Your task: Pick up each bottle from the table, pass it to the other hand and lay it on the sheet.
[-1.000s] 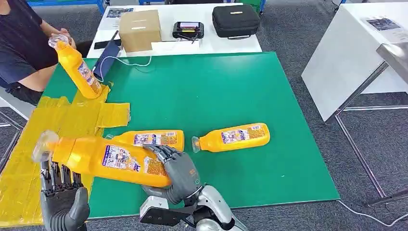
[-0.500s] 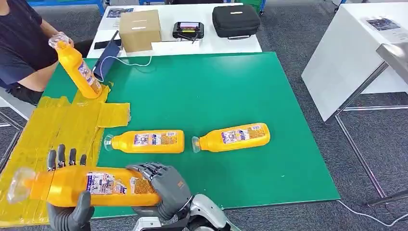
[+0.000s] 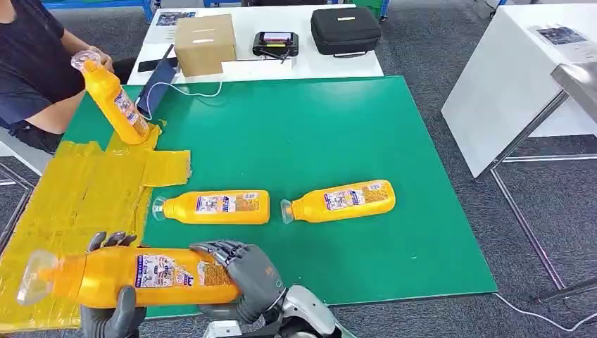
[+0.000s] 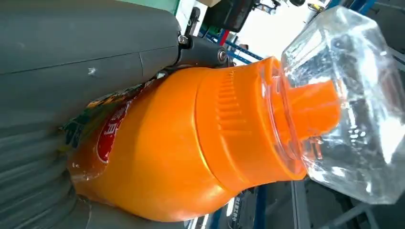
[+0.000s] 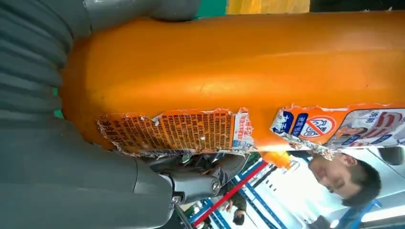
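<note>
**Bottle held by both hands above yellow sheet**

Held bottle [image 3: 141,274] lies roughly horizontal at the near edge of the scene, clear cap [image 3: 34,277] pointing to robot's left, over the yellow sheet [image 3: 77,197]. Left hand [image 3: 112,310] grasps it near the neck end: thumb up over the front, fingertips [image 3: 112,239] showing above the far side. Right hand [image 3: 243,278] grasps the base end, fingers wrapped over the top, by the torn label. Left wrist view: orange shoulder + clear cap [image 4: 344,100] just past the grey thumb; bottle [image 4: 181,143] sits against the palm. Right wrist view: bottle body [image 5: 239,67] pressed into the hand, label peeling.

2 more bottles lie on their sides on the green mat [image 3: 317,134], w/ caps to the left: one [image 3: 215,207] just beside the sheet's edge, another [image 3: 341,201] near it to the right, apart from each other.

Far left: a 4th bottle stands upright in front of a person [image 3: 32,67] in dark top, its base touching the sheet's far corner.

Behind the mat, white table [image 3: 310,67] w/ cardboard box [image 3: 204,44], small device w/ screen [image 3: 275,44], black case [image 3: 345,29]. Another white table [image 3: 521,77] at right
</note>
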Controlling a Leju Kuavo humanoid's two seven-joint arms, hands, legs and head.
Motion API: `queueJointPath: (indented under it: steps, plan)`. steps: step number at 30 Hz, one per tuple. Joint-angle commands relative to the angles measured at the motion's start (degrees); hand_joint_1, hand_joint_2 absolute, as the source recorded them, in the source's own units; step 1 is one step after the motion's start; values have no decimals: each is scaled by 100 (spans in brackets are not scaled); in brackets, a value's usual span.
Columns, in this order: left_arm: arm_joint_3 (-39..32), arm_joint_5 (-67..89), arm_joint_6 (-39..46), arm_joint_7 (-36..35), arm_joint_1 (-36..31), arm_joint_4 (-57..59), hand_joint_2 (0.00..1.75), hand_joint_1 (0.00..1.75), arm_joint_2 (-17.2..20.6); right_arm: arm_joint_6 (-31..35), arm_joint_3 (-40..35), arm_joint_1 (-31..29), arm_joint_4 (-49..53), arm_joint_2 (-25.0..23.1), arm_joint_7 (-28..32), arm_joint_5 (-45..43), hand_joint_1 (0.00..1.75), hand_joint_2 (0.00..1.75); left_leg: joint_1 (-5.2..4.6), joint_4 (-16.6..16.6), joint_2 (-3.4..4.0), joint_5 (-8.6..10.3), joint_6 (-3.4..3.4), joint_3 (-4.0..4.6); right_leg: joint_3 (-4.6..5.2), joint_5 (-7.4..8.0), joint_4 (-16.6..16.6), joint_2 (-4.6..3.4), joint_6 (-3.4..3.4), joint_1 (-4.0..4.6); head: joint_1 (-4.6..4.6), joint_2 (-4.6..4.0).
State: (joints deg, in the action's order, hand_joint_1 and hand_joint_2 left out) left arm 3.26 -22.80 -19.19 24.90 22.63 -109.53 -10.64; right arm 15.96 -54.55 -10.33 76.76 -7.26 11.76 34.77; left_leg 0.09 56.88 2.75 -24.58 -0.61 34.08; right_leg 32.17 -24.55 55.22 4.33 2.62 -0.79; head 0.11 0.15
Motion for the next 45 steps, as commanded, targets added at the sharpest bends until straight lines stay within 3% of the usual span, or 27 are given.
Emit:
queueJointPath:
  steps: [1, 9, 10, 11, 19, 20, 22, 23, 25, 27, 30, 35, 40, 41, 42, 43, 44, 45]
  plan:
    - [15, 146, 11, -6, -43, 332, 175, 175, 101, 1, 94, -22, -169, 142, -30, -22, 171, 175, 6, -8, -23, -5, 5, -27, -29, -6, -9, -34, -12, -1, 0, 0]
    - [-132, 913, 343, 140, 48, 129, 175, 175, 15, 179, 750, 382, 221, 287, -113, 70, 175, 175, 3, -6, -24, -4, 2, -21, -24, -6, -7, -24, -7, -2, 0, 0]
    - [-174, 1156, 499, 191, 19, 61, 175, 175, 49, 250, 890, 472, 311, 315, -147, 83, 154, 175, 2, -6, -18, 0, 1, -10, -12, -2, -7, -15, -5, -1, 0, 0]
    - [-205, 1283, 596, 194, -21, 18, 175, 175, 89, 290, 1007, 544, 406, 355, -150, 90, 0, 175, 6, -2, -25, -5, 3, -18, -22, -6, -6, -26, -9, 0, 0, 0]
    - [-922, 3450, 2426, 272, -755, 160, 175, 175, 550, -294, 2144, 1254, 1428, 942, -146, -584, 0, 175, 3, -6, -39, 6, 3, -5, -11, -2, -6, 5, -8, 1, 0, 0]
    - [-994, 4014, 2782, 167, -805, 204, 175, 175, 565, -709, 2198, 1308, 1502, 975, -180, -873, 0, 0, 4, -8, -54, 6, 4, -12, -19, -5, -8, 3, -11, 0, -2, 0]
    - [-917, 5122, 3532, 33, -1153, 519, 175, 175, 776, -1908, 2222, 1201, 1491, 1496, -200, -1824, 0, 0, 5, -6, -50, 2, 4, -17, -25, -6, -8, -6, -10, 0, 0, 0]
    - [-934, 6027, 4138, -41, -1342, 727, 175, 175, 860, -2232, 2326, 1168, 1454, 1707, -20, -2302, 0, 0, 1, -13, -52, 7, 1, -18, -28, -3, -13, 3, -7, -4, 0, 0]
    - [-815, 6200, 4331, -155, -1529, 920, 175, 175, 994, -2382, 2618, 1186, 1478, 1906, 156, -2455, 0, 0, 1, -14, -57, 10, 0, -19, -30, -1, -16, 10, -6, -3, 0, 0]
    - [-827, 7612, 4896, -655, -1585, 1047, 175, 175, 1093, -2041, 2872, 1090, 1620, 2029, 299, -1824, 0, 0, 0, -9, -63, 8, 0, -21, -30, -4, -11, 8, -7, -5, 0, 0]
    - [-714, 9387, 4946, -1440, -1729, 1423, 175, 175, 1397, -1616, 3395, 685, 1591, 2090, 352, -1017, 0, 0, -7, -3, -31, 4, -1, -10, -16, 3, -2, -12, -3, -10, 0, 0]
    - [-649, 9544, 5076, -1589, -1752, 1562, 175, 175, 1455, -1789, 3474, 618, 1535, 2025, 337, -992, 0, 0, -6, -3, -24, 4, 2, -13, -16, 5, -3, -13, -4, -7, 0, 0]
    - [-284, 10940, 5015, -2254, -1791, 2518, 175, 175, 1760, -2070, 3341, -4, 815, 2111, -9, -1143, 0, 0, -7, -12, -9, 2, 3, -29, -25, 7, -8, -31, -4, -8, -2, 0]
    - [-167, 11085, 4949, -2319, -1806, 2740, 175, 175, 1840, -2121, 3290, -100, 687, 2061, -35, -1154, 0, 175, -8, -12, -6, 4, 1, -24, -21, 8, -7, -24, -1, -9, -2, 0]
    - [5, 11064, 4775, -2327, -1827, 3007, 175, 175, 1999, -2184, 3125, -258, 518, 2071, -102, -1059, 0, 175, -4, -16, -8, 3, 3, -34, -31, 9, -12, -38, -5, -7, -2, 0]
    - [121, 10858, 4569, -2252, -1855, 3173, 175, 155, 2104, -2179, 3040, -361, 396, 2063, -146, -1016, 0, 175, -6, -14, -7, 4, 1, -27, -25, 10, -11, -28, -2, -7, 0, 0]
    - [283, 10359, 4299, -1972, -1890, 3345, 175, 0, 2305, -2149, 2920, -549, 202, 2031, -182, -918, 0, 175, 0, -15, -8, 2, 4, -40, -36, 9, -15, -47, -8, -4, 0, 0]
    - [299, 10186, 4168, -1925, -1935, 3495, 0, 0, 2378, -2095, 2806, -707, 52, 2027, -252, -753, 0, 175, -4, -16, -7, 6, 2, -31, -26, 10, -12, -33, -4, -7, 0, 0]
